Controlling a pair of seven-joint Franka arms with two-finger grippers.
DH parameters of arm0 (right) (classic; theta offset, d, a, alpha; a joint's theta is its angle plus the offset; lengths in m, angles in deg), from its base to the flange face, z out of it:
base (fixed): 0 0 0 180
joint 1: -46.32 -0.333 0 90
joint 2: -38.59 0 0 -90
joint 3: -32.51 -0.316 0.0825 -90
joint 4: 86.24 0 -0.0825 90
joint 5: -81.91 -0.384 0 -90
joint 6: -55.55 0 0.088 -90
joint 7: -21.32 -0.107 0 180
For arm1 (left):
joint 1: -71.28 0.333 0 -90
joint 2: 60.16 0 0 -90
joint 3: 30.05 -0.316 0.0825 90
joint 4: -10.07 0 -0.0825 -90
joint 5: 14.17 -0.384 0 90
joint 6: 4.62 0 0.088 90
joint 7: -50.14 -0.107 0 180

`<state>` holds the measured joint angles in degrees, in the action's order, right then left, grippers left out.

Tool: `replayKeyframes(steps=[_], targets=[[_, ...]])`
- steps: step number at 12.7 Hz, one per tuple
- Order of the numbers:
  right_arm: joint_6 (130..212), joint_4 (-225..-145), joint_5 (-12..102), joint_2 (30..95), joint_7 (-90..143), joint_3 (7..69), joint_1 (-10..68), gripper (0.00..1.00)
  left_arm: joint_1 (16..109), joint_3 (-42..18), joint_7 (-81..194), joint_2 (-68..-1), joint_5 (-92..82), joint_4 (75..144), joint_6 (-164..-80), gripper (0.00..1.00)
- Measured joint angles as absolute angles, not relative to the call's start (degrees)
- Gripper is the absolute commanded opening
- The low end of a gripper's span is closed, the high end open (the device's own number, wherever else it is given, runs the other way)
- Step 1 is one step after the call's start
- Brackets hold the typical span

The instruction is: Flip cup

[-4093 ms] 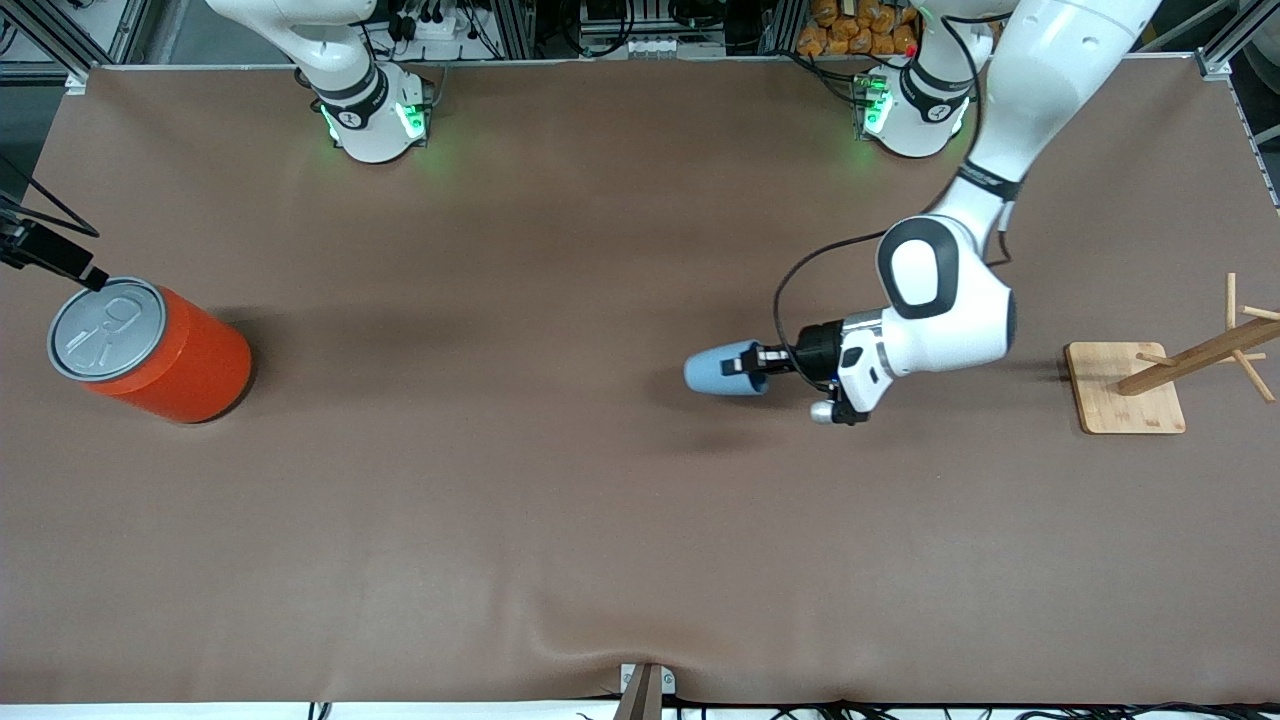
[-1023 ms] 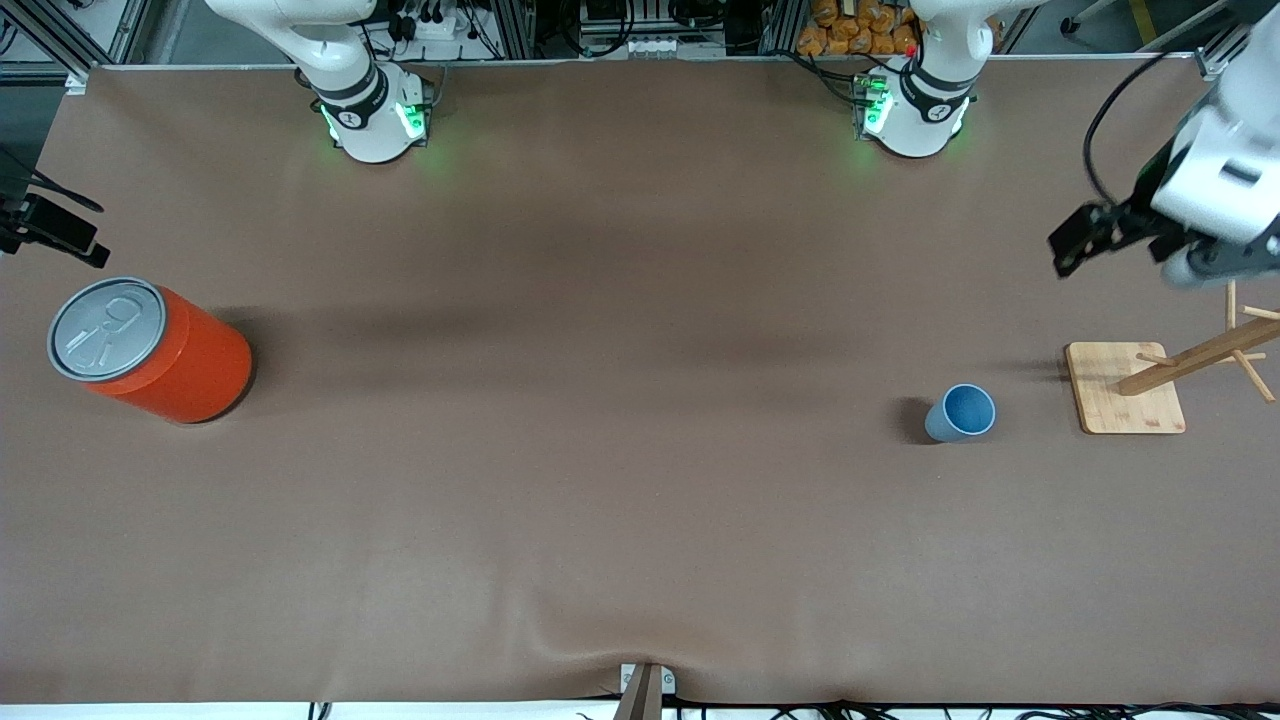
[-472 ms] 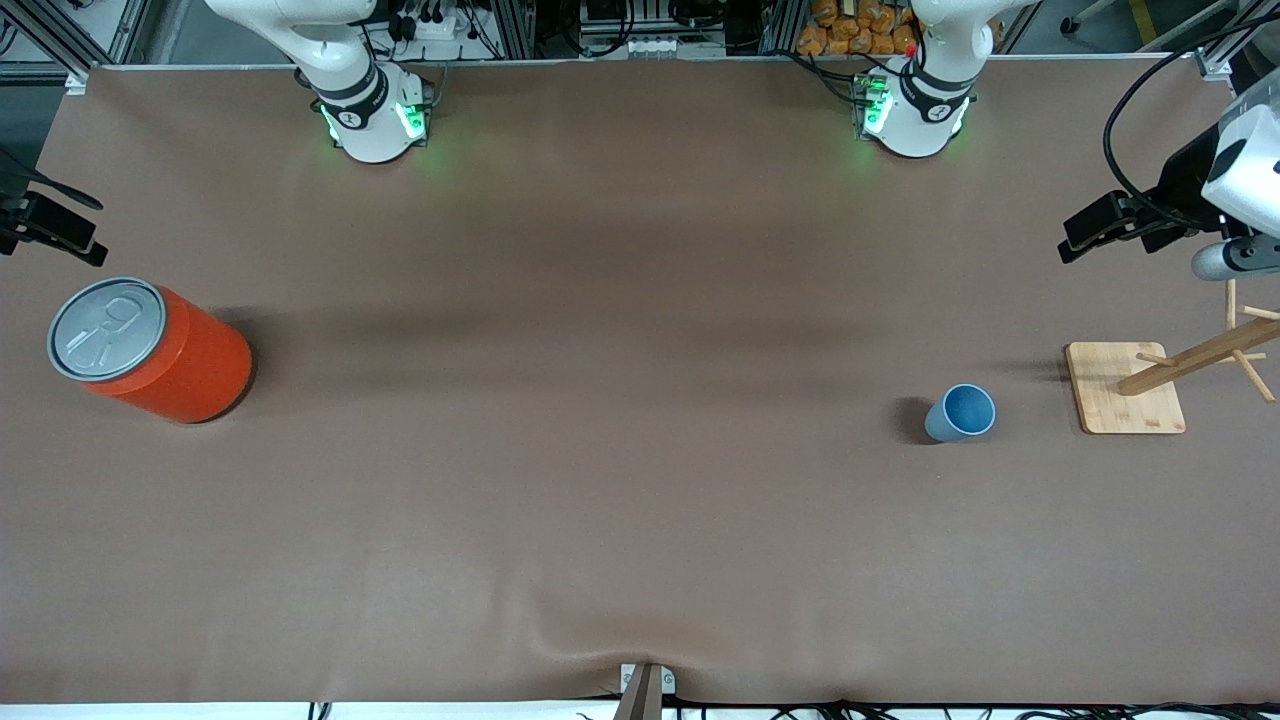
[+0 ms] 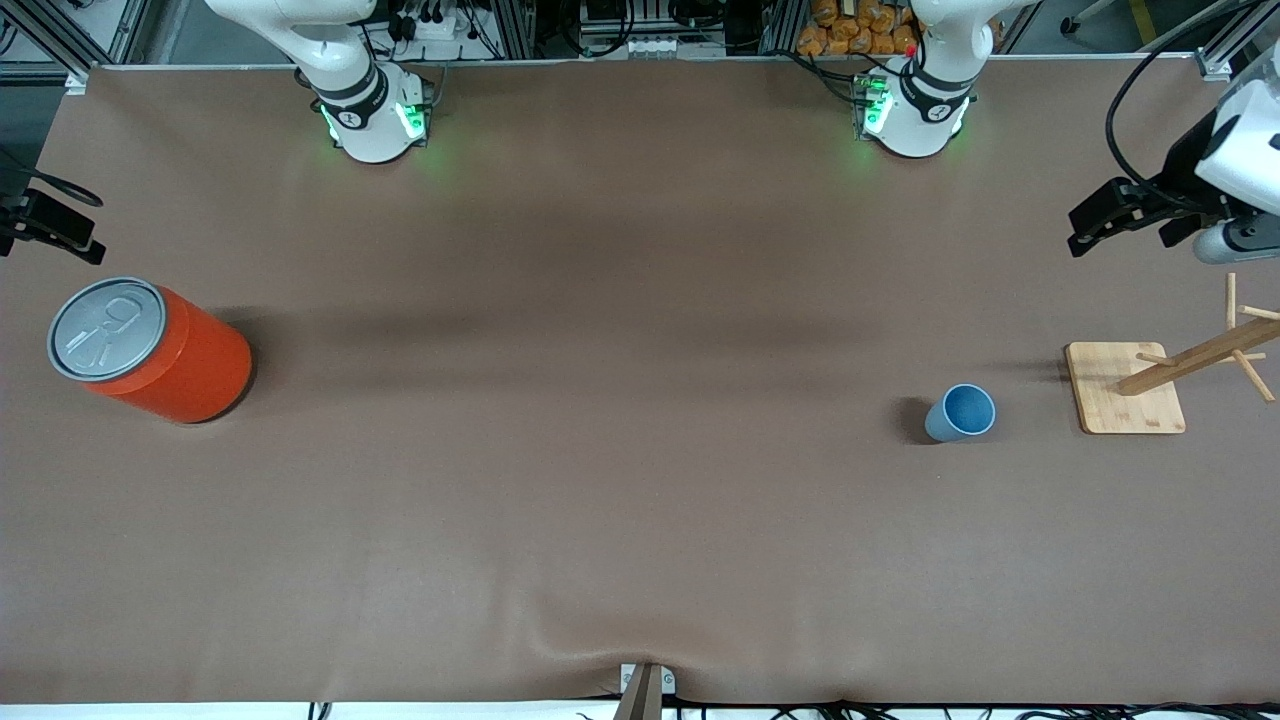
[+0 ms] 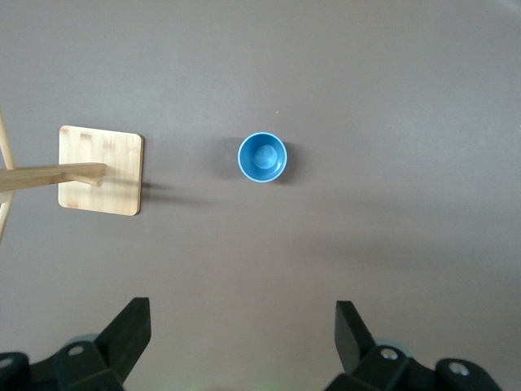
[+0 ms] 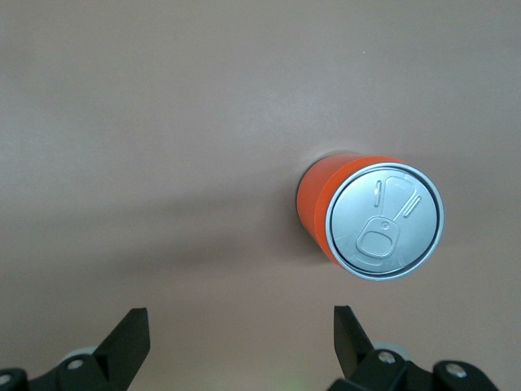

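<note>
With the cup [image 4: 961,412] standing upright, mouth up, on the table [image 4: 600,500], the left gripper [image 5: 242,342] hangs wide and empty above it, while the right gripper [image 6: 240,346] waits wide over the orange can [image 6: 370,220].

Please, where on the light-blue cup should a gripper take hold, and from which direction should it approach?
The cup stands upright, mouth up, apart from the wooden stand. Probably best: come straight down and pinch the rim, one finger inside, one outside, or span the tapered wall just below the rim. The left gripper is open high above the table, so it seems well placed.
</note>
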<state>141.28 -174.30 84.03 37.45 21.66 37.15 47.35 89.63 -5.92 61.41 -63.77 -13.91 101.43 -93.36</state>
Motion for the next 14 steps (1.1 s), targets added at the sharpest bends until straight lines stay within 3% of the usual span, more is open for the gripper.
replayKeyframes(steps=[14], targets=[[141.2,-174.3,81.4,37.4,21.7,37.1,47.3,1.0,90.0,-6.2,59.2,-63.8,-13.9,100.2,-92.4,1.0]])
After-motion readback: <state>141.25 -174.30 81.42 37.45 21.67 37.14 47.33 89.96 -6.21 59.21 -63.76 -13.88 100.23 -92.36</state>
